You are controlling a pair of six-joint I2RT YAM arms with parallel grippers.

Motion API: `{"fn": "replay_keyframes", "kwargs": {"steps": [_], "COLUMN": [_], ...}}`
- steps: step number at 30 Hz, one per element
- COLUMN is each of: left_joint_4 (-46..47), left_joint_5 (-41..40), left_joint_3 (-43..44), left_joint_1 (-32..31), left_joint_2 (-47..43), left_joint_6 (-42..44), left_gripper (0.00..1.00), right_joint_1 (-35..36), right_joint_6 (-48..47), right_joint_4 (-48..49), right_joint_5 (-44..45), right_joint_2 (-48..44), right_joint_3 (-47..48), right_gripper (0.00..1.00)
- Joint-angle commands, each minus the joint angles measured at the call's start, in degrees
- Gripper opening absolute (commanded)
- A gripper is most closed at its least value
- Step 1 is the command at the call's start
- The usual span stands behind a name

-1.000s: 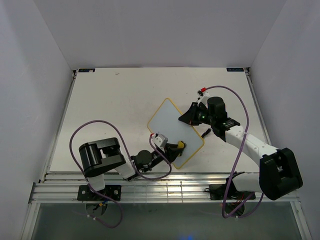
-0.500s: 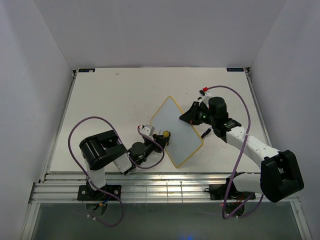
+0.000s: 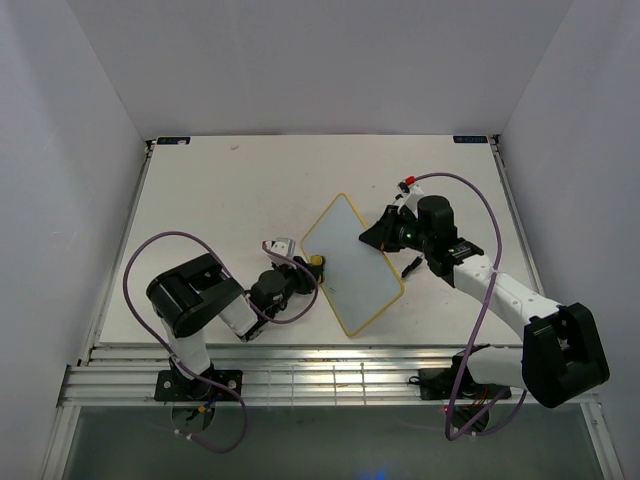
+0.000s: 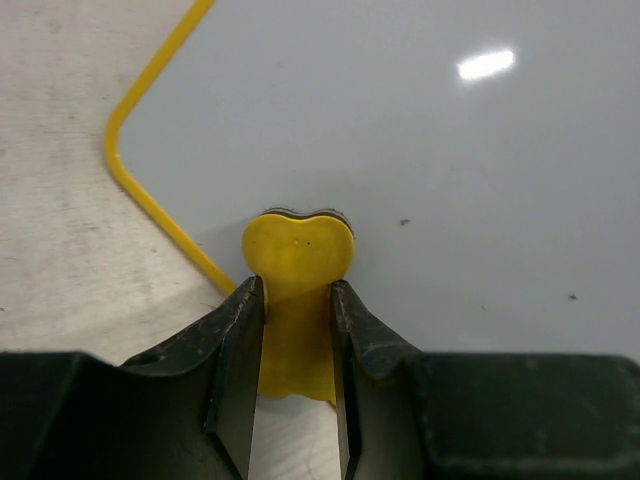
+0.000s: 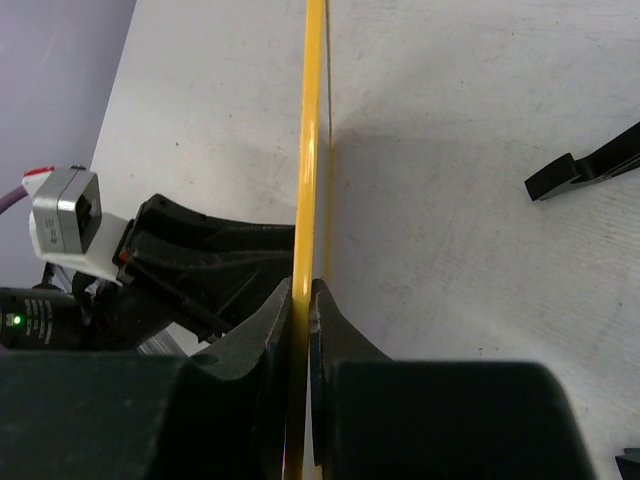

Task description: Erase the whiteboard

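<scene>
My left gripper, squeezing the yellow eraser, has slid to the whiteboard's left corner. My right gripper pinches its yellow frame. I should press flat and wipe slowly.

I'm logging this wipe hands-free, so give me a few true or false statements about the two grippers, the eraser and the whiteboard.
1. The left gripper is shut on the yellow eraser. True.
2. The right gripper hangs open above the whiteboard. False: it is shut on the board's yellow frame.
3. The eraser rests in the middle of the board. False: it is at the board's edge, close to a rounded corner.
4. The board surface around the eraser shows no handwriting. True: only a few tiny specks show.
</scene>
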Motion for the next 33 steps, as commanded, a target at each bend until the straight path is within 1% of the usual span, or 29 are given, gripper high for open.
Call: {"fn": "replay_keyframes", "kwargs": {"steps": [1, 4, 7, 13, 16, 24, 28, 31, 33], "left_joint_4": [-9.6, -12.6, -16.6, -27.9, -30.5, -33.7, -34.0, -33.9, -34.1], "left_joint_5": [2.7, 4.8, 4.9, 1.2, -1.2, -1.9, 0.7, 2.3, 1.9], "left_joint_3": [1.4, 2.9, 4.6, 9.5, 10.7, 13.1, 13.5, 13.0, 12.5], "left_joint_1": [3.8, 6.3, 7.2, 7.4, 7.3, 7.9, 7.9, 7.7, 7.0], "left_joint_2": [-0.2, 0.1, -0.2, -1.7, -2.4, -3.3, -2.7, -2.4, -2.3], "left_joint_6": [-2.2, -3.7, -4.5, -5.5, -5.2, -4.2, -4.6, -6.6, -6.8], "left_gripper": [0.0, 0.0, 0.0, 0.0, 0.0, 0.0, 0.0, 0.0, 0.0], "right_joint_1": [2.4, 2.4, 2.4, 2.4, 2.4, 2.4, 2.4, 2.4, 2.4], "right_joint_6": [-0.4, -0.4, -0.5, -0.2, 0.3, 0.4, 0.7, 1.5, 2.2], "right_joint_4": [-4.1, -4.0, -3.9, -3.3, -2.4, -2.0, -1.8, -0.3, 0.3], "right_joint_5": [-8.0, -8.9, -9.2, -9.8, -10.7, -11.5, -11.2, -11.3, -11.1], "right_joint_2": [-1.5, -1.5, -1.6, -2.0, -2.5, -3.7, -4.1, -4.3, -4.2], "right_joint_3": [-1.7, -1.6, -1.9, -2.5, -2.6, -2.5, -3.0, -3.6, -3.5], "right_gripper": [0.08, 0.08, 0.08, 0.08, 0.08, 0.08, 0.08, 0.08, 0.08]}}
